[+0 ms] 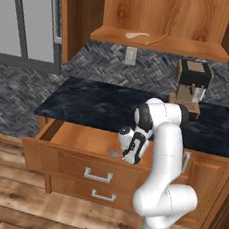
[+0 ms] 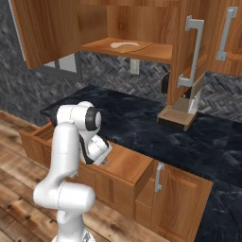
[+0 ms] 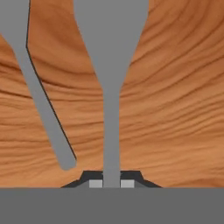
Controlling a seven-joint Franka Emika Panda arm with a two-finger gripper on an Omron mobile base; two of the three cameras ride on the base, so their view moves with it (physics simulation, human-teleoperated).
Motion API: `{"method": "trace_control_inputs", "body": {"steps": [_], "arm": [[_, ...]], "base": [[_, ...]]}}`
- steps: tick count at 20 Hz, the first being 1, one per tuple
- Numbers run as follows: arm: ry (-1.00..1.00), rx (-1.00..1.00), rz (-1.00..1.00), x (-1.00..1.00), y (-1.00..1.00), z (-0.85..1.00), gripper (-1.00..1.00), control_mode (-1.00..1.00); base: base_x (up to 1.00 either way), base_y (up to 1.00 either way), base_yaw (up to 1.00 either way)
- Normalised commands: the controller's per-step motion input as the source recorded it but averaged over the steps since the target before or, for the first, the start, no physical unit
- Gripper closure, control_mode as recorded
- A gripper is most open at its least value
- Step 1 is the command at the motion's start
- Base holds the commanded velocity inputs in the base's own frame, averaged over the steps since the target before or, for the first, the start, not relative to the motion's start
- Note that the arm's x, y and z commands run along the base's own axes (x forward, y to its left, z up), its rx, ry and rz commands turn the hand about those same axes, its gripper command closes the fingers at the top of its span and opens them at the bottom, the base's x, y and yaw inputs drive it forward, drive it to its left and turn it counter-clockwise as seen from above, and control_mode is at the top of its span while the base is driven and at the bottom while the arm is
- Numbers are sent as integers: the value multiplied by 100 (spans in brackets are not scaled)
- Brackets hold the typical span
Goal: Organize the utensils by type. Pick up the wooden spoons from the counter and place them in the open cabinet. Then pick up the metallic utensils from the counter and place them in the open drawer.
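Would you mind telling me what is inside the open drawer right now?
In the drawer the gripper is shut on one grey metal utensil; a second metal utensil lies on the wooden bottom beside it. The arm hides the drawer's right part.

Held utensil (image 3: 111, 87): head cut off at 12 o'clock edge, type undeterminable.
Second utensil (image 3: 41, 100): upper end cut off at 11 o'clock.
Drawer (image 1: 83, 138): right portion hidden behind the arm.
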Motion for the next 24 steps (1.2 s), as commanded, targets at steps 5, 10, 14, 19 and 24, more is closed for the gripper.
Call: {"method": "trace_control_inputs", "body": {"steps": [5, 10, 14, 19, 24], "arm": [[-2, 0, 0, 3, 2, -15, -100, -100], [0, 0, 0, -12, 0, 3, -100, -100], [0, 0, 0, -43, 2, 1, -100, -100], [0, 0, 0, -58, 8, 2, -100, -100], [0, 0, 0, -43, 10, 31, -100, -100]], "base": [[0, 0, 0], [0, 0, 0], [0, 0, 0], [0, 0, 0], [0, 0, 0]]}}
